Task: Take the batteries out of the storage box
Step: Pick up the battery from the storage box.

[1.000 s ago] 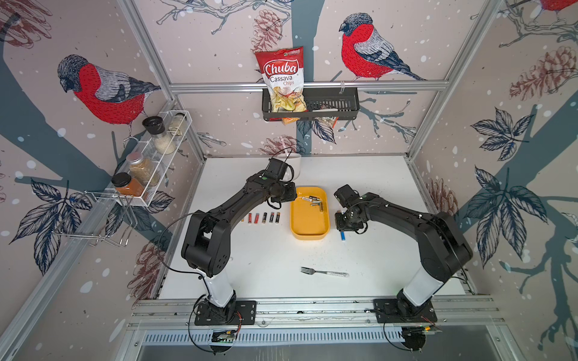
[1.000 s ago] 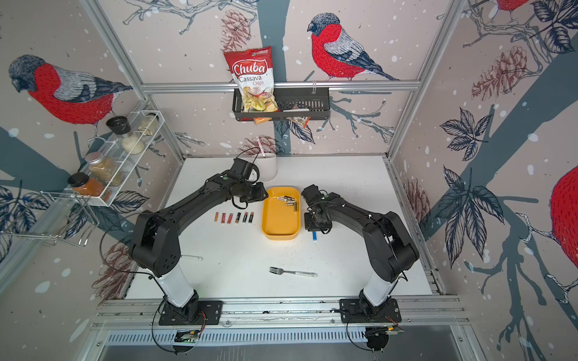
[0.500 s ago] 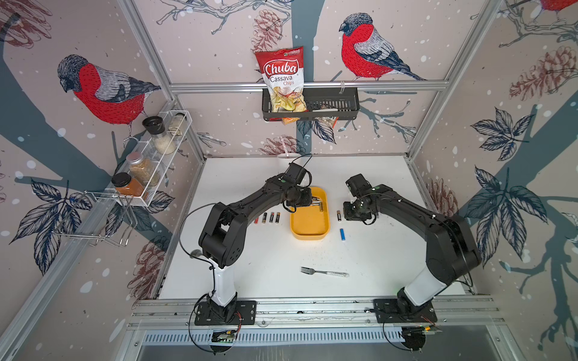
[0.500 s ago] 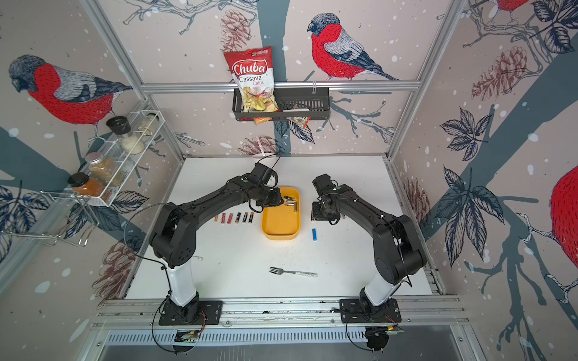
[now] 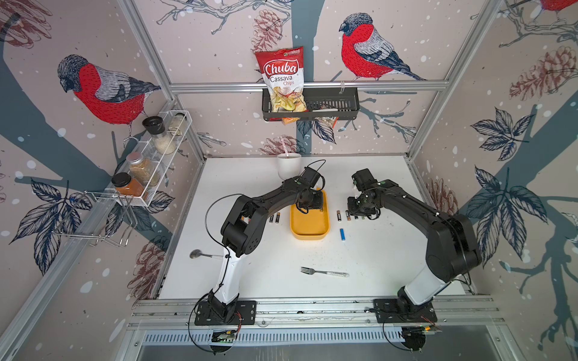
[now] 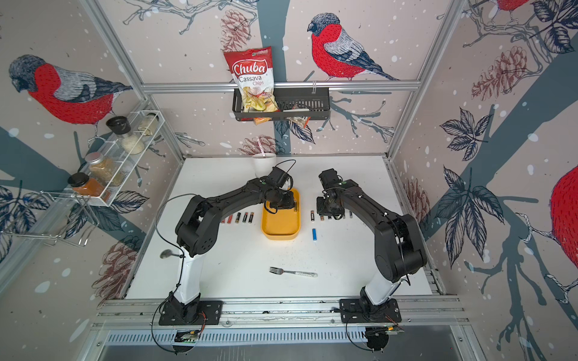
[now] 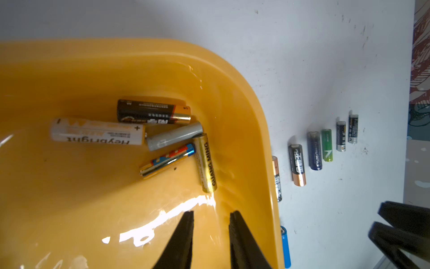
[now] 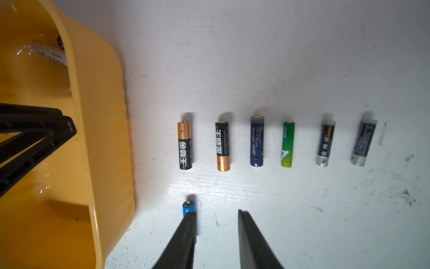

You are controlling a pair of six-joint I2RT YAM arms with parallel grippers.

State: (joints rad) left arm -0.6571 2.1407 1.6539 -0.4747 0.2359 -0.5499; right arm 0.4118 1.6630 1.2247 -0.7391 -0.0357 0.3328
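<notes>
1. Batteries, five in number, are seen lying loose and bunched near one corner inside the yellow storage box.
2. The box is set on the white table, as shown in both top views.
3. The left gripper is held over the inside of the box, its jaws apart with nothing between them.
4. A row of six batteries is laid side by side on the table just beside the box, on the robot's right.
5. A blue battery is laid apart from that row, near the box wall.
6. The right gripper is held above the table by that row, jaws apart and empty. One finger is seen across the blue battery in the right wrist view, but is not touching it.
7. A second row of batteries is laid on the table on the other side of the box, partly hidden by the left arm.
</notes>
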